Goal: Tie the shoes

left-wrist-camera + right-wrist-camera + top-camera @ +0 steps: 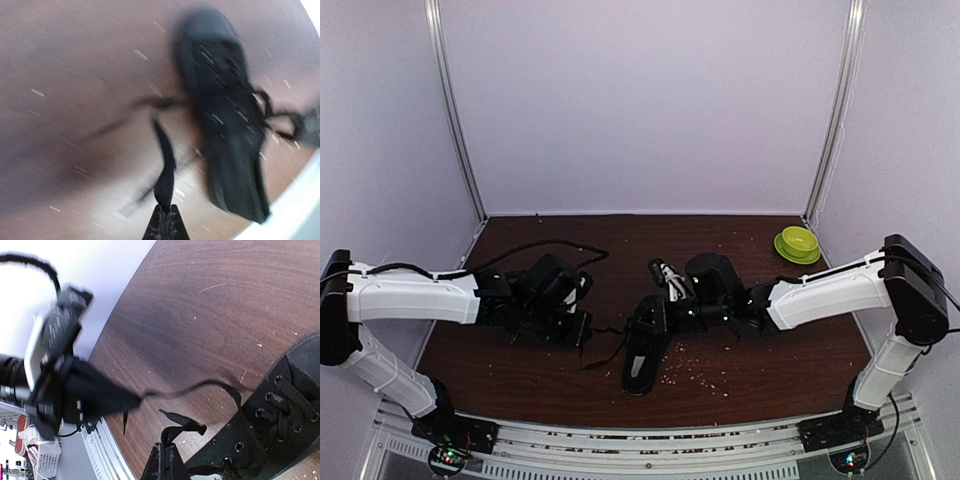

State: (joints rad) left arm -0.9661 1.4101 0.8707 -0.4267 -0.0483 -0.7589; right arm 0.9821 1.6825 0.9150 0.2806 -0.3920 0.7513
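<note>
Left of the all-black low-top sneaker (645,352), pinching a flat woven black lace end (165,165) with left fingers (158,227) fully closed. Gripping a second thin lace (182,431) with right fingers (156,466), closed too, just beside the laced eyelets. Resting sole-down mid dark wood-grain worktop (510,365), with both arms stretched low, reaching inward

Green bowl (798,243), brown table (620,235), perhaps pale crumbs (698,371)

Sneaker (642,358) on table (520,360), centre-front, between the arms. Left gripper (582,333) just left of it, lace (190,388) stretched between them. Right gripper (648,318) at its far end. Bowl (798,244) back-right.
</note>
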